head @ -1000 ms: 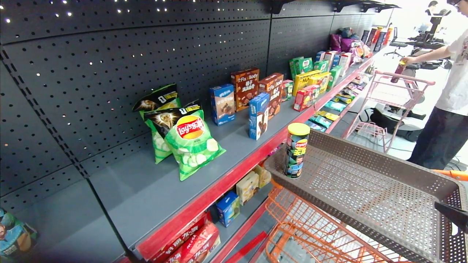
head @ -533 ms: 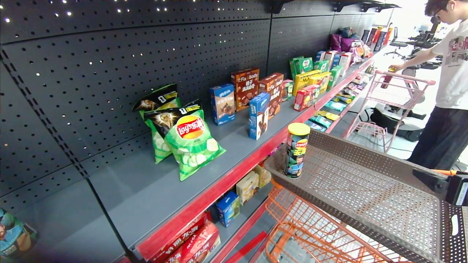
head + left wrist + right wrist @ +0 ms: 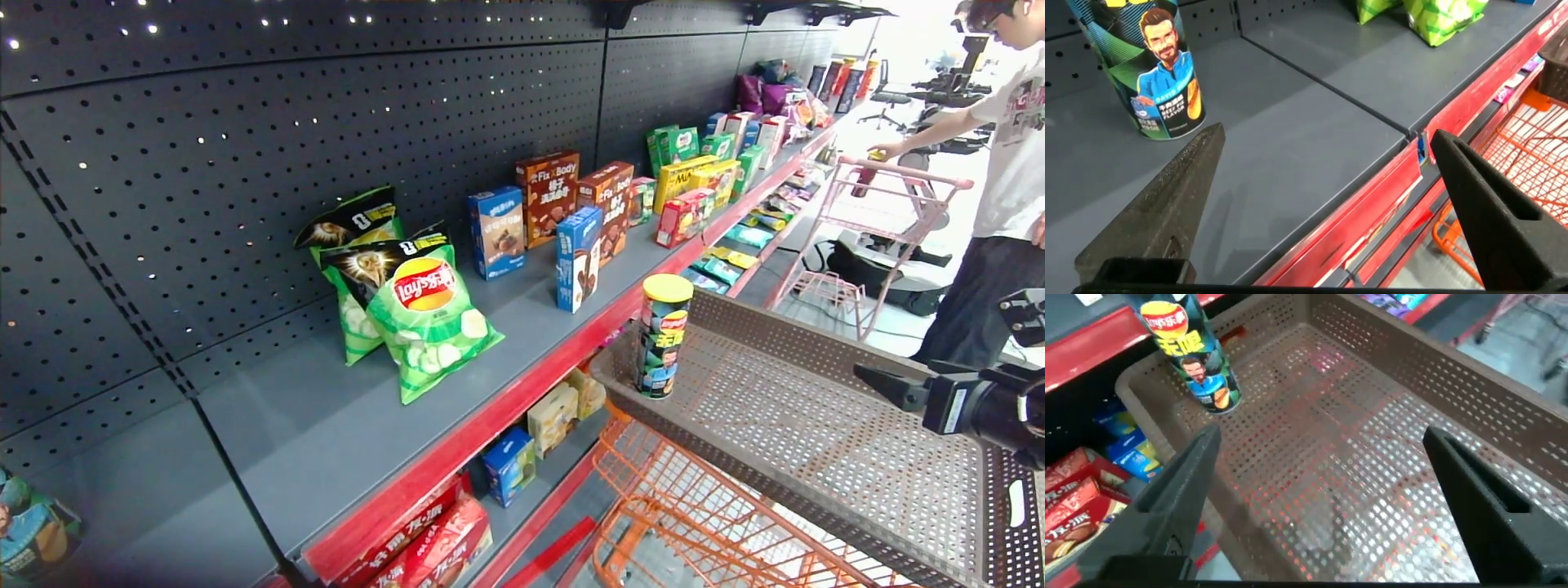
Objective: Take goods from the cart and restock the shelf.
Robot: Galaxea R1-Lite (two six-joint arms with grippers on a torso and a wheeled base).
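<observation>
a: where does your can sit?
b: your tall cylindrical chip can with the yellow lid [image 3: 663, 335] stands upright in the brown perforated plastic tray [image 3: 816, 425] on top of the orange wire cart [image 3: 694, 523]. in the head view it is at about ten o'clock from the tray's middle, in the corner nearest the shelf.
a: and your right gripper?
b: your right gripper [image 3: 878, 380] hangs over the tray at about three o'clock from that can, well apart from it. its fingers are spread wide with nothing between them.
a: the left one?
b: your left gripper [image 3: 1327, 139] hovers above the grey metal shelf with the red front edge [image 3: 326, 425], fingers spread and empty. a second can [image 3: 1155, 69], green and blue, stands upright on the shelf near it.
a: what else do you have on the shelf?
b: two green chip bags [image 3: 420, 314] lean at about nine o'clock from the cart's can, and blue and brown cardboard boxes [image 3: 555, 220] stand at about eleven o'clock.
</observation>
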